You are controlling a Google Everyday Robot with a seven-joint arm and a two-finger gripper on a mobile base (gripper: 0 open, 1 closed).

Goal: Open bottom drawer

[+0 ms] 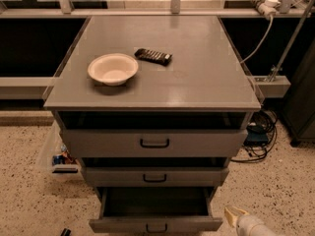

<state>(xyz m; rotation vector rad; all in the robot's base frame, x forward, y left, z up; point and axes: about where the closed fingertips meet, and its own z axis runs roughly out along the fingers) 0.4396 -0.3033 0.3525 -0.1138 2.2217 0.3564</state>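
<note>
The bottom drawer [155, 225] is the lowest of three grey drawers in the cabinet. It stands pulled out, its dark inside showing, with its small black loop handle at the front centre. My gripper [235, 214] shows only as a pale tip at the bottom right edge, just right of the drawer's front right corner and apart from it. It holds nothing that I can see.
On the cabinet top [197, 82] sit a white bowl [112, 69] and a dark remote-like bar [153, 56]. The top drawer [154, 142] and middle drawer [155, 176] are above. Cables and a box [256, 136] lie on the floor to the right, a clear bin [56, 156] to the left.
</note>
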